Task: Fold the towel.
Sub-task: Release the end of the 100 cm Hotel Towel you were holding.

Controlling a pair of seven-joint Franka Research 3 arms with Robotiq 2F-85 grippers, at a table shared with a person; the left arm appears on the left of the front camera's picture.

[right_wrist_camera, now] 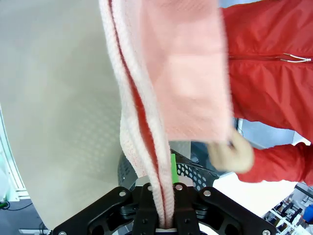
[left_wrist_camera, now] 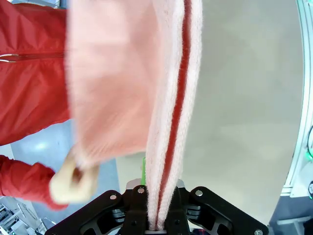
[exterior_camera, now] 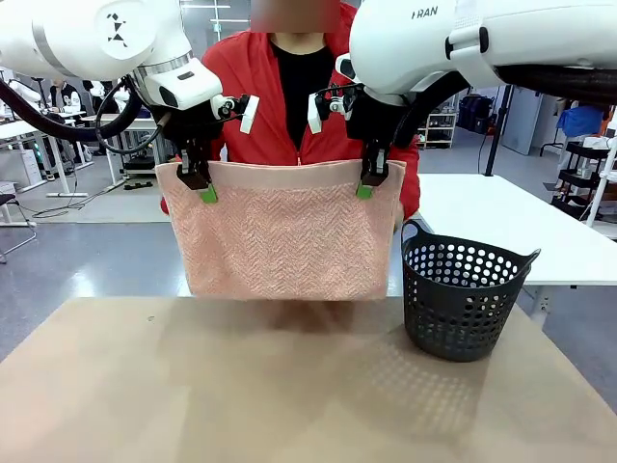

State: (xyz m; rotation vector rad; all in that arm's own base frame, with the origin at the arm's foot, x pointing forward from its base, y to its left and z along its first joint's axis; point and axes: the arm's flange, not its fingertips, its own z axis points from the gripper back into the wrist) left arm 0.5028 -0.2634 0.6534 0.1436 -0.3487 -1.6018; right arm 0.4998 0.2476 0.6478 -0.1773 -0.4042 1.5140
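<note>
Our left gripper (exterior_camera: 205, 191) and right gripper (exterior_camera: 365, 187), both clamped tight on the towel (exterior_camera: 284, 236), hold its top corners. It hangs at the table's (exterior_camera: 241, 386) twelve o'clock side, with the basket (exterior_camera: 463, 299) at its four o'clock.

The salmon-pink herringbone towel (exterior_camera: 284, 236) hangs doubled over, spread flat and upright above the table, top edge level.

A dark grey perforated plastic basket (exterior_camera: 465, 301) with two handles stands on the tan table (exterior_camera: 222, 395), below and right of the right jaws.
</note>
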